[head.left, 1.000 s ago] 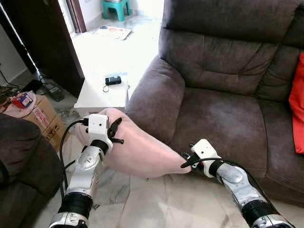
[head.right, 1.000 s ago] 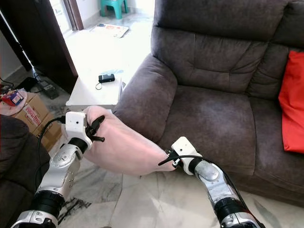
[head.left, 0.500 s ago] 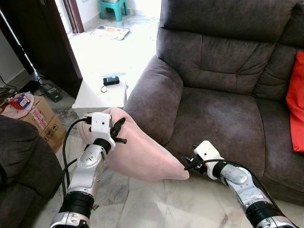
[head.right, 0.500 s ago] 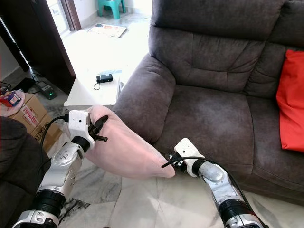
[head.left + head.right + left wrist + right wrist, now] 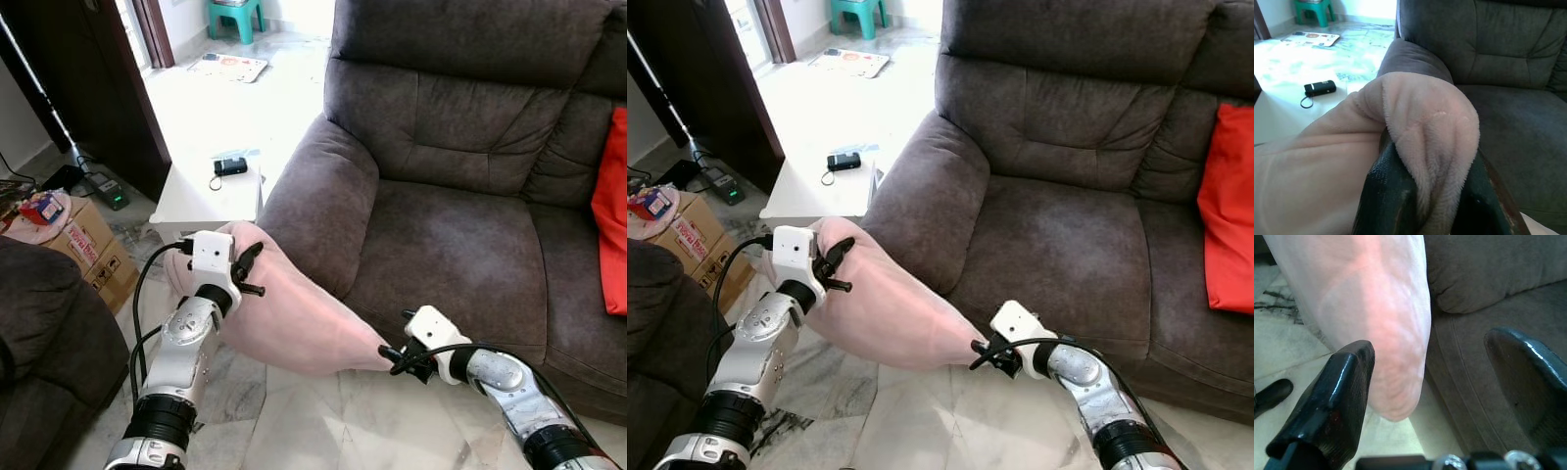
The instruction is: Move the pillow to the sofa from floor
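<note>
A pink plush pillow [image 5: 294, 313] hangs slanted in front of the dark brown sofa's [image 5: 451, 225] armrest. My left gripper [image 5: 247, 274] is shut on the pillow's upper left corner; in the left wrist view a fold of the pillow [image 5: 1425, 122] is pinched between the fingers [image 5: 1383, 196]. My right gripper [image 5: 392, 357] is open, low by the sofa's front, at the pillow's lower right corner. In the right wrist view that pillow corner [image 5: 1376, 308] lies between the spread fingers [image 5: 1347, 382], nearer one finger and not clamped.
A low white table [image 5: 196, 191] with a small black device [image 5: 232, 165] stands left of the armrest. A cardboard box [image 5: 83, 240] and another dark seat [image 5: 39, 333] are at the left. A red cushion [image 5: 612, 225] lies at the sofa's right end. The floor is pale marble.
My right gripper has moved a little to the right, still at the pillow's bottom corner. The left gripper keeps its hold; the pillow has barely moved.
</note>
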You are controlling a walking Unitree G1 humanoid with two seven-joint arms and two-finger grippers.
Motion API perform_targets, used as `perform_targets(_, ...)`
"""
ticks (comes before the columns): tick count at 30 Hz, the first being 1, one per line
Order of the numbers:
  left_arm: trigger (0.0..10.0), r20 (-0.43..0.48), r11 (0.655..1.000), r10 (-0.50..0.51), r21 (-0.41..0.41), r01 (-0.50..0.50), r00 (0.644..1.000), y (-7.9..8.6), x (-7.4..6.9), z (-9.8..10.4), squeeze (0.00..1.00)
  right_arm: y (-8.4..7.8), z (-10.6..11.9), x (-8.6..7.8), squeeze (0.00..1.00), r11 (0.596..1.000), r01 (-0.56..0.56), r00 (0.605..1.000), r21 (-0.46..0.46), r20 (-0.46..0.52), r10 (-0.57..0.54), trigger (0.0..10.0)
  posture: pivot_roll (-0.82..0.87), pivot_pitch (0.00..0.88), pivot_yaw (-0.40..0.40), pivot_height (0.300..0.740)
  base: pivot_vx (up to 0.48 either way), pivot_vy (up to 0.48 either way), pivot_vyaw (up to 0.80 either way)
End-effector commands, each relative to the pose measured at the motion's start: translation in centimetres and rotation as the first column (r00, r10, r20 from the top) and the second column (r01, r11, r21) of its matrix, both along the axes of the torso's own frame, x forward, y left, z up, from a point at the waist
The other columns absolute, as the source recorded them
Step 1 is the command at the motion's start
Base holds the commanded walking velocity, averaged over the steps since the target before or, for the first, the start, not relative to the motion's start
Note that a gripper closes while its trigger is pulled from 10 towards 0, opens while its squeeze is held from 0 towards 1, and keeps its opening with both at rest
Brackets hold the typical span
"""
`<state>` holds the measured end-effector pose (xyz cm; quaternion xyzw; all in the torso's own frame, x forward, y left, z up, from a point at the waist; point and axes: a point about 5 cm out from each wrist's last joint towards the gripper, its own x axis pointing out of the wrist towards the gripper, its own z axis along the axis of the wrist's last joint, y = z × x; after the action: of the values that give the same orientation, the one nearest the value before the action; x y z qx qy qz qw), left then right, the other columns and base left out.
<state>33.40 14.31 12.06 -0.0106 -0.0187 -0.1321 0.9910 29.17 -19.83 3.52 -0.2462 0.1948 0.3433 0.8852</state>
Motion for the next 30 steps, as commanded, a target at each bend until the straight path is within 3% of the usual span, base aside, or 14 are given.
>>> perform_targets(1, 10.0, 0.116, 0.999, -0.030, -0.012, 0.032, 0.993, -0.7, 0.4, 2.8, 0.00, 0.0, -0.4, -0.4, 0.00, 0.999, -0.034, 0.999, -0.039, -0.025, 0.033, 10.0, 0.01, 0.053, -0.002, 0.740, 0.000, 0.000, 0.00)
perform_targets(4, 10.0, 0.117, 0.999, -0.036, -0.014, 0.038, 0.992, -0.8, 0.4, 2.8, 0.00, -0.3, -0.7, -0.5, 0.00, 0.996, -0.044, 0.998, -0.083, -0.040, 0.041, 10.0, 0.02, 0.054, -0.004, 0.740, 0.000, 0.000, 0.00)
perform_targets(7, 10.0, 0.119, 0.999, -0.039, -0.021, 0.042, 0.992, -1.0, 0.4, 2.9, 0.00, -0.3, -0.9, -0.8, 0.00, 0.996, -0.062, 0.995, -0.058, -0.076, 0.057, 10.0, 0.02, 0.057, -0.006, 0.740, 0.000, 0.000, 0.00)
perform_targets(13, 10.0, 0.119, 0.999, -0.042, -0.028, 0.046, 0.992, -1.1, 0.4, 3.0, 0.00, -0.8, -1.4, -1.1, 0.00, 0.994, -0.044, 0.995, -0.100, -0.090, 0.035, 10.0, 0.02, 0.064, -0.006, 0.740, 0.000, 0.000, 0.00)
perform_targets(17, 10.0, 0.118, 0.999, -0.040, -0.032, 0.044, 0.992, -1.1, 0.4, 2.9, 0.00, -0.6, -2.0, -1.7, 0.00, 0.988, -0.091, 0.989, -0.124, -0.126, 0.075, 10.0, 0.02, 0.066, -0.007, 0.740, 0.000, 0.000, 0.00)
perform_targets(20, 10.0, 0.114, 0.998, -0.043, -0.040, 0.048, 0.993, -1.3, 0.3, 2.9, 0.00, -1.1, -2.9, -2.0, 0.00, 0.987, -0.030, 0.990, -0.160, -0.141, 0.007, 10.0, 0.02, 0.072, -0.007, 0.740, 0.000, 0.000, 0.00)
perform_targets(25, 10.0, 0.115, 0.996, -0.061, -0.058, 0.068, 0.991, -1.7, 0.3, 3.1, 0.00, -1.5, -2.8, -1.5, 0.00, 0.983, 0.071, 0.992, -0.168, -0.088, -0.087, 10.0, 0.02, 0.077, -0.005, 0.740, 0.000, 0.000, 0.00)
perform_targets(30, 10.0, 0.109, 0.994, -0.082, -0.070, 0.090, 0.991, -2.2, 0.2, 3.0, 0.00, -1.6, -2.9, -1.4, 0.00, 0.979, 0.100, 0.990, -0.180, -0.076, -0.115, 10.0, 0.02, 0.079, 0.000, 0.740, 0.000, 0.000, 0.00)
